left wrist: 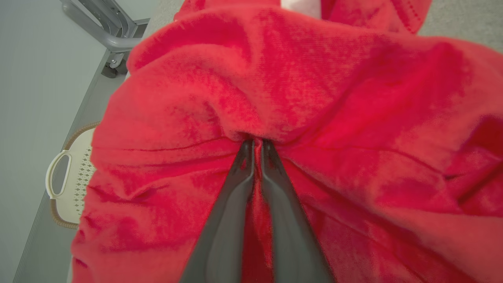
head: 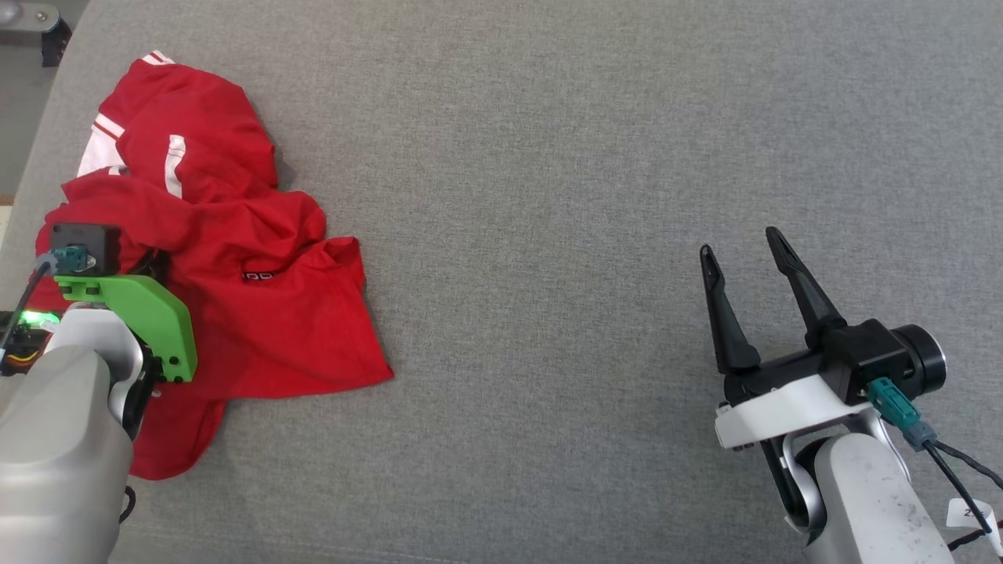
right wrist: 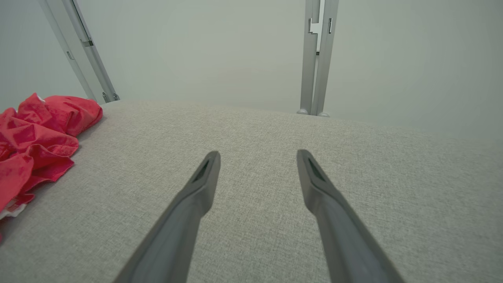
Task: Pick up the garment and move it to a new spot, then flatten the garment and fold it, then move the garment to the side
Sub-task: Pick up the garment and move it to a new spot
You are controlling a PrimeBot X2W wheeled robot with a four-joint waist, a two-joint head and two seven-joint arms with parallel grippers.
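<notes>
The garment (head: 235, 258) is a red shirt with white stripes, lying crumpled at the left of the grey cloth table (head: 548, 157). My left gripper (left wrist: 256, 142) is shut on a pinched fold of the garment (left wrist: 314, 98), its two dark fingers pressed together with red cloth between them. In the head view the left wrist, with its green bracket (head: 141, 313), sits over the garment's left part and hides the fingers. My right gripper (head: 740, 247) stands open above bare table at the lower right, nothing between its fingers (right wrist: 257, 155). The garment (right wrist: 35, 137) lies far to its left.
The table's left edge runs close beside the garment. A cream basket (left wrist: 74, 177) with a handle stands on the floor beyond that edge. Grey metal frame posts (right wrist: 316, 59) rise behind the table's far edge. Wide bare table lies between the garment and the right gripper.
</notes>
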